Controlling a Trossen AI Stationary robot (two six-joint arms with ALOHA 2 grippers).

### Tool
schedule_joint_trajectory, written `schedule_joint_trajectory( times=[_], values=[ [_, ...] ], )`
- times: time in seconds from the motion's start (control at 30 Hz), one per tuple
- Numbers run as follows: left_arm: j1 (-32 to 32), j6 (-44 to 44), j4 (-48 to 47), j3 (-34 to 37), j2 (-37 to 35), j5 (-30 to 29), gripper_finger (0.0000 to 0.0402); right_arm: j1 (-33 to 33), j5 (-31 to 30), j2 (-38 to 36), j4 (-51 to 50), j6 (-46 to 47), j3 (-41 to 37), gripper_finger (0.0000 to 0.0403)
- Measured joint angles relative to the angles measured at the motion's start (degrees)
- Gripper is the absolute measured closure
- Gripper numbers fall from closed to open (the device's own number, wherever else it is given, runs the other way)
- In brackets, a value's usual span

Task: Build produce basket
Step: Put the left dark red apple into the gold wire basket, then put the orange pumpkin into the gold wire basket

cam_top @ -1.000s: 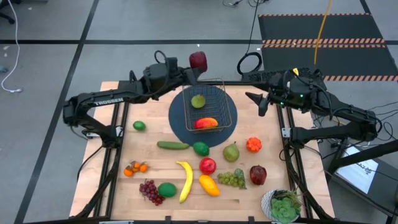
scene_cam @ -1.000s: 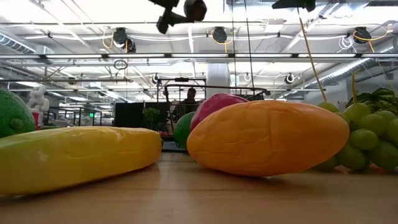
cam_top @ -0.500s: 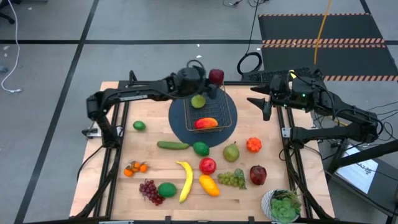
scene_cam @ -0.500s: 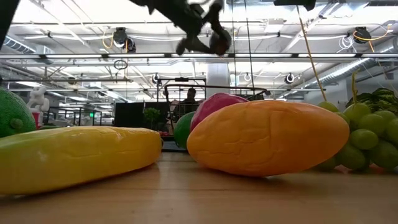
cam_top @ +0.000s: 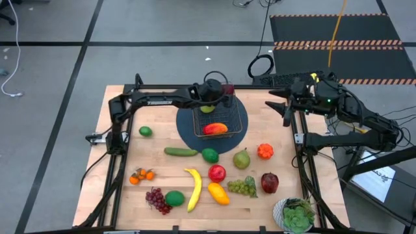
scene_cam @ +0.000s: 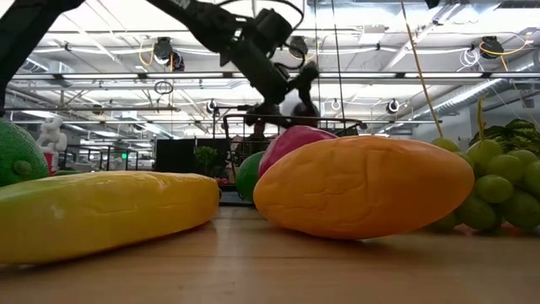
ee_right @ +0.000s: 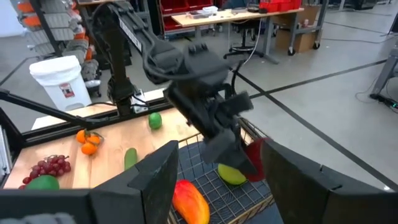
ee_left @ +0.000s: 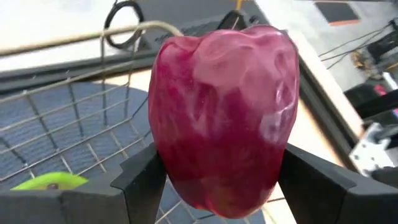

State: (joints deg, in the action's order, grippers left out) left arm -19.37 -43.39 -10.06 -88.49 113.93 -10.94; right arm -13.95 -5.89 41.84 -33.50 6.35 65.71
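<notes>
Left claw clamped on a dark red apple; I see both fingers pressed to its sides in left wrist view. Claw + apple hang over the far rim of the basket, apple just above the wire. Low view shows the same apple up in the air, off the table.

Basket sits on round dark-blue mat, far-centre of table. Inside: a lime-green fruit at far end, partly under the arm, and a mango, red-orange, at near end.

Right claw off to the right of basket, near table's far right edge, jaws apart, nothing between them. Waiting.

Rest of produce loose on table, nearer side:
- lime left of mat, alone
- cucumber + another green fruit just below mat
- pear, orange-red fruit to the right
- red apple centre; darker apple further right
- banana, yellow-orange mango, green grapes
- small oranges, purple grapes, green round fruit near left
- potted plant near right corner
</notes>
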Motion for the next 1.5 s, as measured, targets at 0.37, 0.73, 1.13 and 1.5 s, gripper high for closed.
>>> schedule_joint_trajectory(
  times=[0.37,0.73,1.13,1.5],
  values=[
    [-0.2,-2.0,-1.5,0.0,1.2,-2.2,0.0072,0.0,0.1,-1.0,0.0,0.0,0.0,0.0181],
    [0.0,-0.9,1.5,0.0,-3.3,-1.6,0.0023,0.0,0.0,-1.6,-1.5,0.5,0.0,0.0181],
    [2.7,11.3,-9.0,0.0,-22.7,1.4,0.0140,0.0,0.0,2.3,-2.4,20.5,0.0,0.0181],
    [4.5,16.3,-29.6,0.0,-31.7,8.4,0.0233,0.5,-3.1,7.3,-8.6,41.2,0.0,0.0181]
  ],
)
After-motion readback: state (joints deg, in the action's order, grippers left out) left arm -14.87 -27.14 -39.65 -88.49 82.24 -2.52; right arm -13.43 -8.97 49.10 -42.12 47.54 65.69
